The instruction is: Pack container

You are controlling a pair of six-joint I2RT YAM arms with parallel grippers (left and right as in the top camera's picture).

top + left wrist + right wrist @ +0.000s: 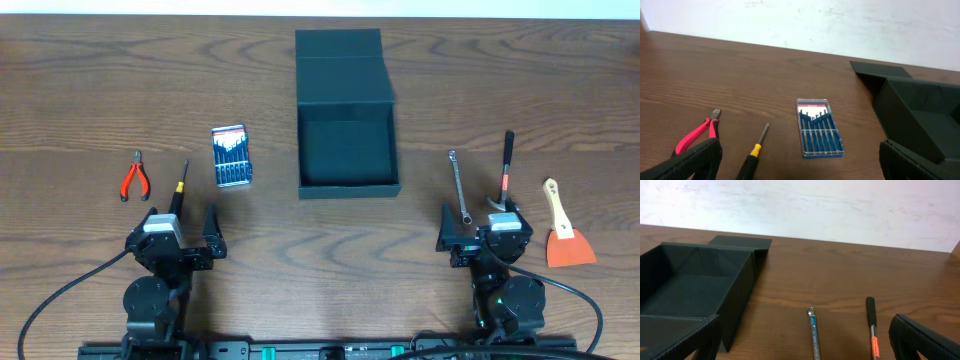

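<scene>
left gripper (178, 228): near edge, left side. Wide open, nothing in it. On the left wrist cam its fingers (695, 160) sit way out at the two bottom corners.
right gripper (482, 225): near edge, right side, same deal. Spread open and not holding anything, with its fingers (925, 340) at the bottom corners of the right wrist cam.
scraper (563, 225): just right of the right gripper. Orange blade at the near end, wooden handle angled away.
screwdriver (180, 188): yellow and black handle, butt end right by the left gripper, tip pointing away. Can't tell if they touch.
pliers (134, 177): red handles, left of the screwdriver, close to it but apart, jaws at the far end.
wrench (459, 186): thin silver one, just ahead of the right gripper, running near to far.
hammer (506, 165): right of the wrench. Head at the near end just beside the gripper, black handle with an orange label pointing away.
bit case (231, 156): small clear blue one with a red strip, lying flat between the screwdriver and the box.
container (347, 130): dark teal-black box, middle of the table (80, 90) toward the far side, well apart from both grippers. Top open, dark inside floor showing.
lid flap (340, 45): open, leaning back at an angle behind the box, farthest thing out.
</scene>
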